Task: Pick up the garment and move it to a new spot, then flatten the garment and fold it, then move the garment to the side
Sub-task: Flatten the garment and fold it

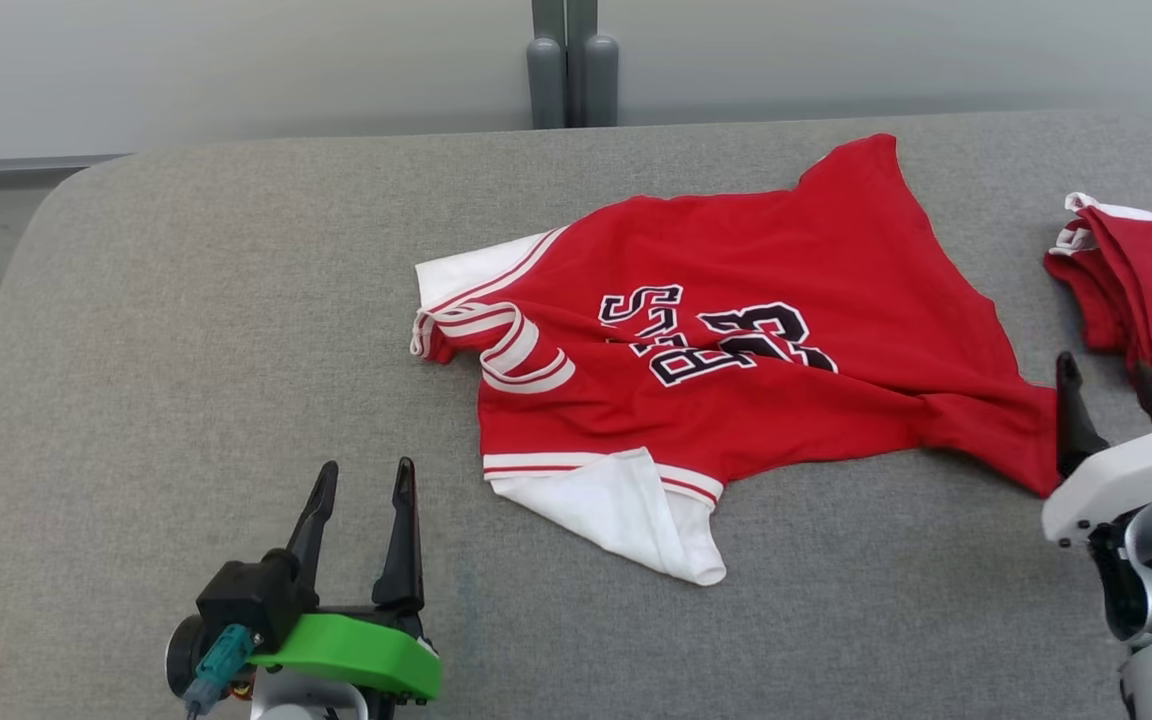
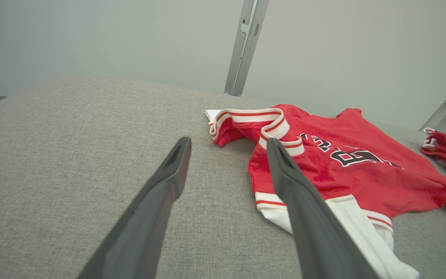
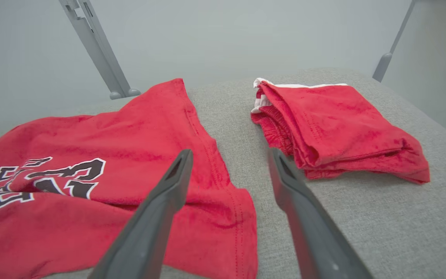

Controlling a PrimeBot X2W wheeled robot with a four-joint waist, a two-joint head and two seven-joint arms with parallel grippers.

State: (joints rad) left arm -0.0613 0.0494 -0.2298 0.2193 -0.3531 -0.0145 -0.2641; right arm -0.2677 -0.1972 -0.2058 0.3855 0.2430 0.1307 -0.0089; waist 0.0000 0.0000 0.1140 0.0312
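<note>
A red jersey [image 1: 736, 350] with white sleeves and black lettering lies rumpled across the middle of the grey surface [image 1: 186, 330], collar to the left, hem to the right. One white sleeve is folded over at its near edge. My left gripper [image 1: 366, 478] stands open near the front, left of the jersey [image 2: 323, 162], nothing between its fingers. At the right, my right gripper [image 1: 1106, 375] is open beside the jersey's hem corner [image 3: 215, 201], above the cloth and apart from it.
A folded red garment [image 1: 1151, 290] with white trim lies at the right edge, also seen from the right wrist as a neat stack [image 3: 339, 128]. Grey posts [image 1: 571, 70] rise behind the surface's far edge. The surface's rounded left corner lies at the far left.
</note>
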